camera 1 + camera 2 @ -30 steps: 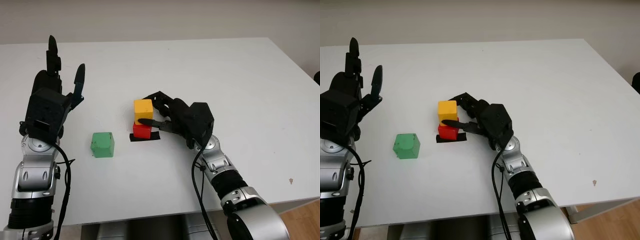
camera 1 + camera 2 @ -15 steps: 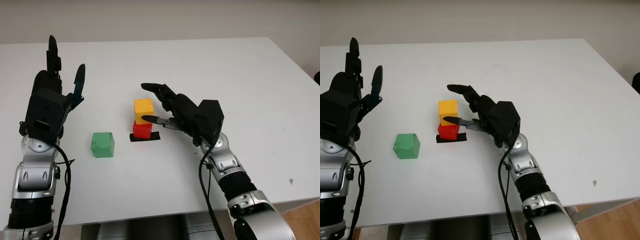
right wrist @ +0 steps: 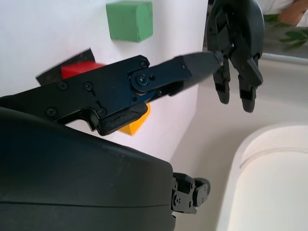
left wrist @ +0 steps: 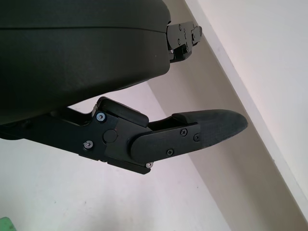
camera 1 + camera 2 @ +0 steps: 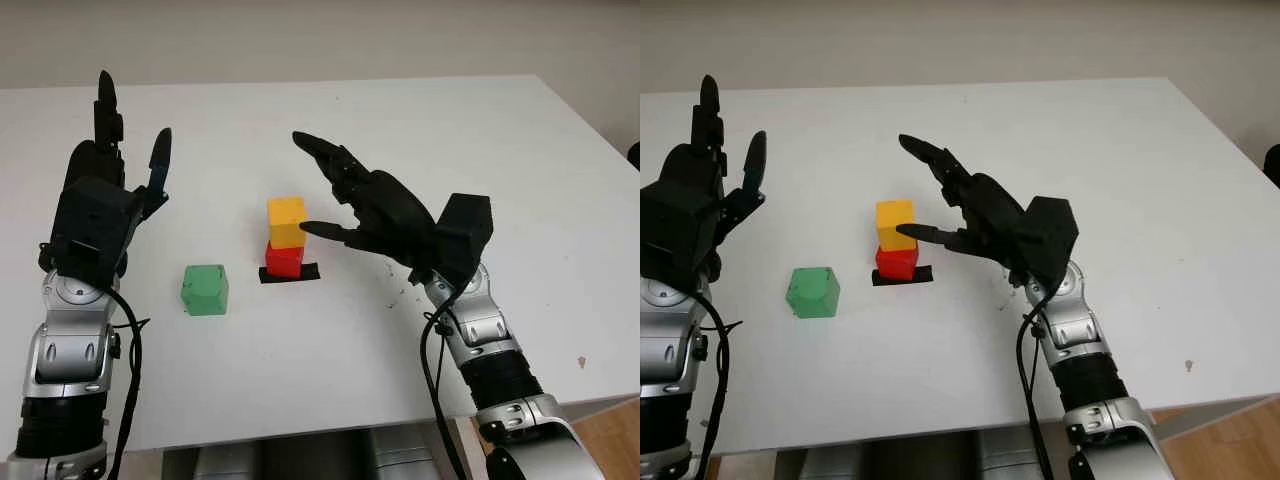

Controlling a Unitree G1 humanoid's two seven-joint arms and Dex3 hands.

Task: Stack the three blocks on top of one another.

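Right robot hand (image 5: 345, 205) beside yellow block (image 5: 286, 221)

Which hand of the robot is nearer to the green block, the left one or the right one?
Left. The left hand is raised, open, just beyond the green block near the table's left side. The right hand, open, is farther off, on the other side of the yellow block stacked on the red block.

- Red block (image 5: 284, 259): top face hidden under the yellow block (image 5: 286, 221) stacked on it; in the right wrist view a finger of the right robot hand (image 5: 372, 212) crosses most of it.
- Black patch (image 5: 290, 273): middle hidden beneath the red block.
- Bench (image 5: 420, 130): left and near right corners cut off by the picture edges.
- Green block (image 4: 5, 224): a sliver at the left wrist picture's edge.
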